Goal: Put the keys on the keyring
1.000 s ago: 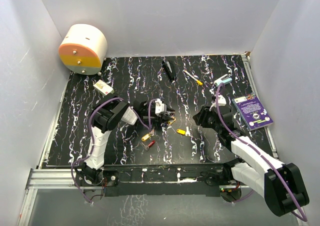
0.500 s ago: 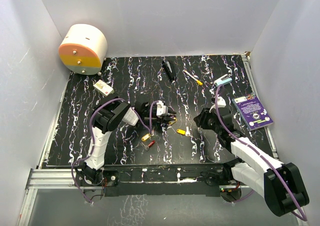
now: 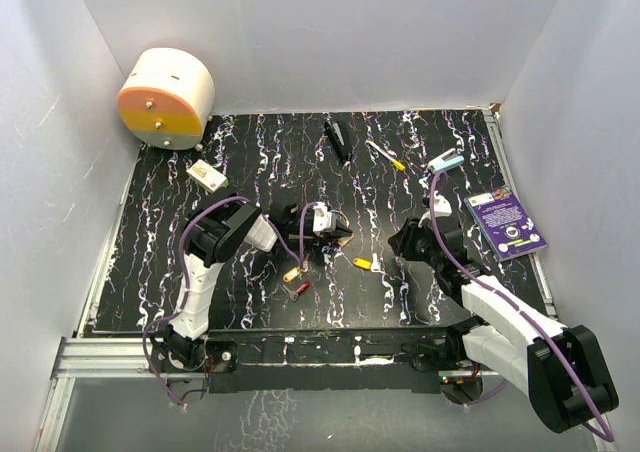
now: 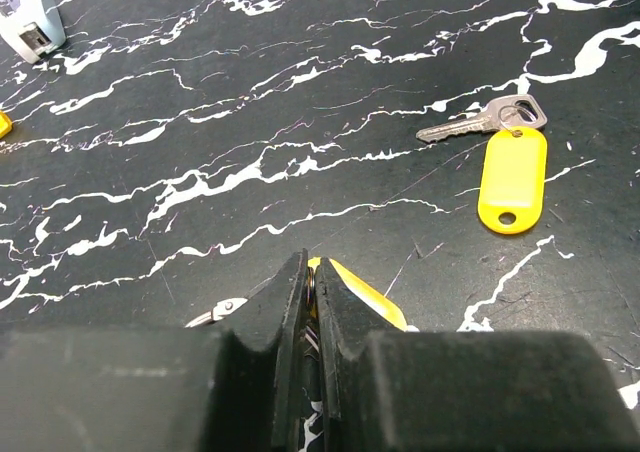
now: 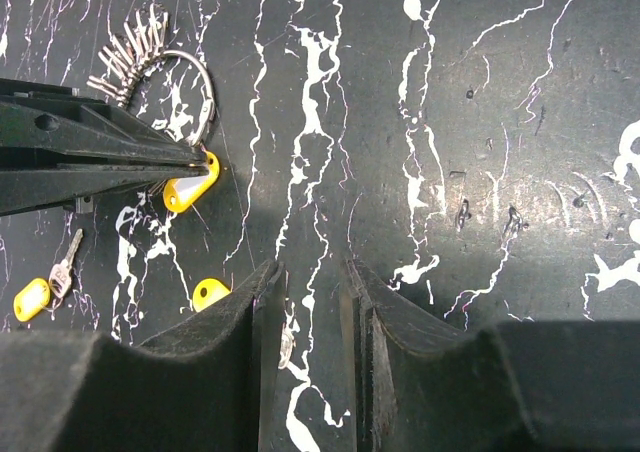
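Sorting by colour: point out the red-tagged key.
The red-tagged key, lying just below a yellow-tagged key in the top view; every other tag is yellow.

Crowded at mid-table: left gripper (image 4: 310, 272) clamped at the keyring (image 5: 190, 82), yellow-tagged key (image 5: 190, 192) at its tip, right gripper (image 5: 310, 272) just right, another yellow key (image 3: 362, 263) between. Littered nearer by yellow-headed key (image 3: 292, 273) and red key (image 3: 300, 287). Open on the table (image 3: 270, 172) behind both grippers. Barred at the far edge by black pen-like tool (image 3: 338, 140), yellow-handled stick (image 3: 385, 155), round container (image 3: 166, 98).
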